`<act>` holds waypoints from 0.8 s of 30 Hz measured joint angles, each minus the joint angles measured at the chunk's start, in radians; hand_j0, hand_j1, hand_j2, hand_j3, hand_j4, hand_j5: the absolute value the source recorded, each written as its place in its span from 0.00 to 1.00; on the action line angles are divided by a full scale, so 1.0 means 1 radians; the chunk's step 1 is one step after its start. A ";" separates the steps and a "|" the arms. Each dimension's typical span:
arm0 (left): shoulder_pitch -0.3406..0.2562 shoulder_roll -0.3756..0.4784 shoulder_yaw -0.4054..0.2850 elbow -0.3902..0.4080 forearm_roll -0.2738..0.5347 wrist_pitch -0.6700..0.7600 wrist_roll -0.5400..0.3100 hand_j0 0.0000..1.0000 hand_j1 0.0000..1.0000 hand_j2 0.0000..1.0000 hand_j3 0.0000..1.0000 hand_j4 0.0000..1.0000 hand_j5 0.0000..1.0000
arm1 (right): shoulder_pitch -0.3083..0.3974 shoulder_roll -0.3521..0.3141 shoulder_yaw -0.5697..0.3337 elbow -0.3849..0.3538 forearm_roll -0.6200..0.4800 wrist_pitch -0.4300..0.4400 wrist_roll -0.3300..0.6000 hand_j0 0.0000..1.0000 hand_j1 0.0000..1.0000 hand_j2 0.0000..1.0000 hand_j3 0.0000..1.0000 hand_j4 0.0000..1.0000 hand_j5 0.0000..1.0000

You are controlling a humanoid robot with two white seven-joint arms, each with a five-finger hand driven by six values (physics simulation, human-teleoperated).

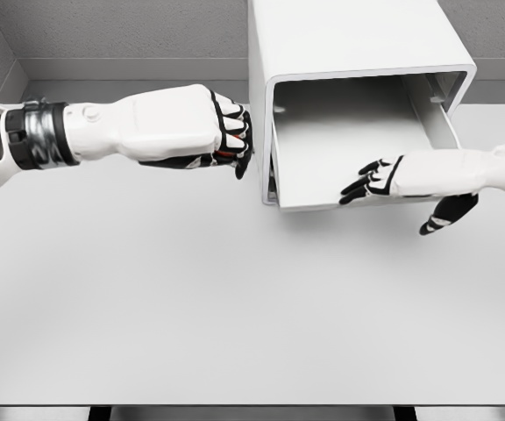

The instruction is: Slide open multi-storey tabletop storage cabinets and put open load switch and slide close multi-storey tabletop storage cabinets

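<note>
A white storage cabinet [349, 35] stands at the back of the table, right of centre. Its drawer [323, 203] is slid out toward me, and what shows of its inside is bare. My left hand [235, 151] hovers just left of the drawer's left wall. Its fingers are curled tight around a small object, the load switch [225, 154], of which only a red sliver shows. My right hand [366, 182] lies over the drawer's front right part, fingers spread and holding nothing, with the thumb [445, 215] hanging outside the front edge.
The white table [235, 307] stretches wide in front of the cabinet. Grey walls close the back and the left corner. The table's front edge runs along the bottom of the view.
</note>
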 measured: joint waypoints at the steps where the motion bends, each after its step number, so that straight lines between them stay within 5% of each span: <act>1: 0.000 0.000 0.000 0.000 0.001 0.000 0.000 0.37 0.37 0.37 0.37 0.37 0.37 | -0.002 -0.009 0.002 -0.004 0.002 -0.003 0.000 1.00 1.00 1.00 1.00 1.00 1.00; 18: -0.048 -0.087 -0.012 -0.001 0.044 0.000 0.000 0.37 0.37 0.37 0.37 0.37 0.37 | -0.115 -0.125 -0.007 -0.036 -0.098 -0.012 -0.032 1.00 1.00 1.00 1.00 1.00 1.00; 24: -0.052 -0.144 -0.045 0.006 0.034 0.000 -0.026 0.37 0.37 0.37 0.37 0.37 0.37 | -0.146 -0.256 -0.006 -0.040 -0.144 -0.012 -0.059 1.00 1.00 1.00 1.00 1.00 1.00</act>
